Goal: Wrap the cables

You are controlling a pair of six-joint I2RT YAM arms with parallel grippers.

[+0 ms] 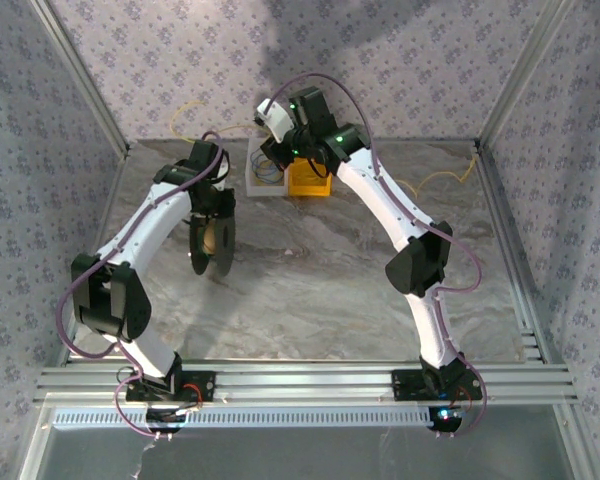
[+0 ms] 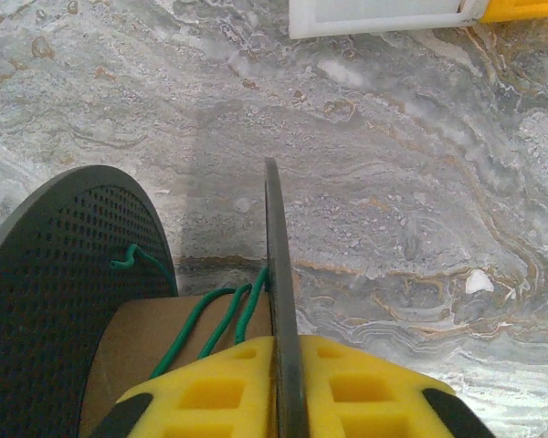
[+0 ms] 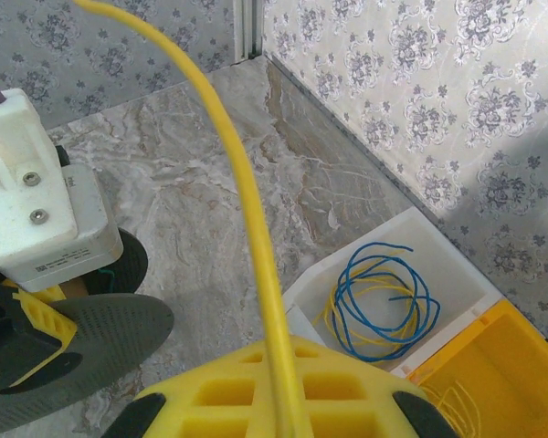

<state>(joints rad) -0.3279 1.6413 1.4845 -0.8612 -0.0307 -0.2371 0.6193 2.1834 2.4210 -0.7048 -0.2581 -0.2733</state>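
Note:
My left gripper stands over the table's left middle, shut on one flange of a black spool. In the left wrist view the yellow fingers press on both sides of the thin flange edge. The spool's brown core carries a few turns of green wire. My right gripper hangs high near the back wall, shut on the cables, a thin yellow wire that rises from between its pads. Loops of this wire show against the wall and at the right.
Under the right gripper sit a white box holding a blue-and-yellow wire coil and a yellow bin beside it, both against the back wall. Aluminium frame posts edge the table left and right.

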